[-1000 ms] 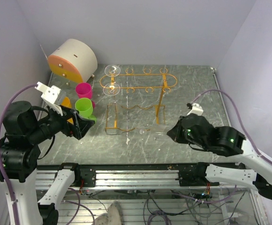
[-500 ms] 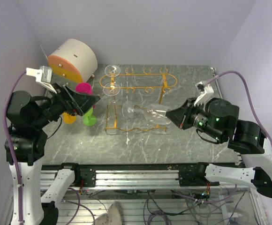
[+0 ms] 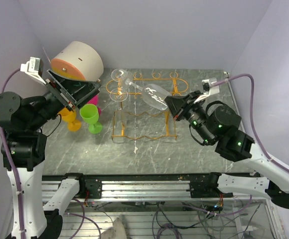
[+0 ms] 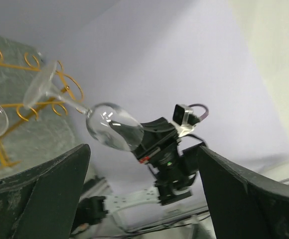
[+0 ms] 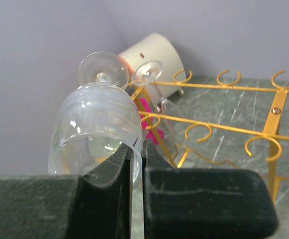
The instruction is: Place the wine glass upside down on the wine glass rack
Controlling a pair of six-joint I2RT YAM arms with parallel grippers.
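My right gripper (image 3: 169, 105) is shut on the rim of a clear wine glass (image 3: 154, 96), pinching it between the pads (image 5: 157, 174). The glass (image 5: 97, 122) lies tilted above the gold wire wine glass rack (image 3: 159, 78), with its foot pointing back-left near the rack's left end. Two other glasses hang at that left end; one foot (image 5: 147, 72) shows in the right wrist view. My left gripper (image 3: 84, 94) is open and empty, raised at the left of the rack. Its view shows the held glass (image 4: 114, 127) and the rack hooks (image 4: 67, 82).
A beige drum-shaped box (image 3: 79, 59) with an orange face stands at the back left. A green goblet (image 3: 90, 117), an orange goblet (image 3: 71, 121) and a pink cup (image 5: 149, 117) stand left of the rack. Walls close in at the back and on both sides.
My right gripper has risen from the table with the glass and carried it back over the rack. My left arm has lifted and swung back-left, still open.
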